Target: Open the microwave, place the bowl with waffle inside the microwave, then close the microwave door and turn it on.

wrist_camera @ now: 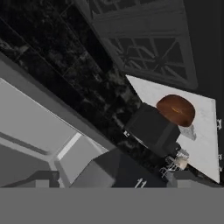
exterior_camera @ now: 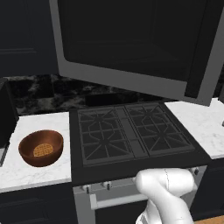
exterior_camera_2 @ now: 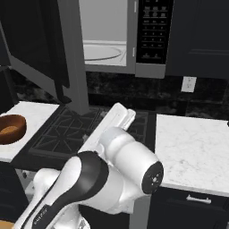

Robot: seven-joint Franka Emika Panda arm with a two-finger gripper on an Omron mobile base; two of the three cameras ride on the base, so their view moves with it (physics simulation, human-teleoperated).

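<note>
The white arm (exterior_camera_2: 112, 165) folds low at its elbow, forearm reaching forward and up.

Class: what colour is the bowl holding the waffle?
Reddish-brown bowl, clearest in the left base view.

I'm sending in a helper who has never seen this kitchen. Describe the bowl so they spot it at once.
Find the black gas stove under the open microwave. On the white marble counter just left of the stove sits the bowl. It is round, reddish-brown wood, and the only dish there, with a small golden grid-patterned waffle lying inside.
</note>
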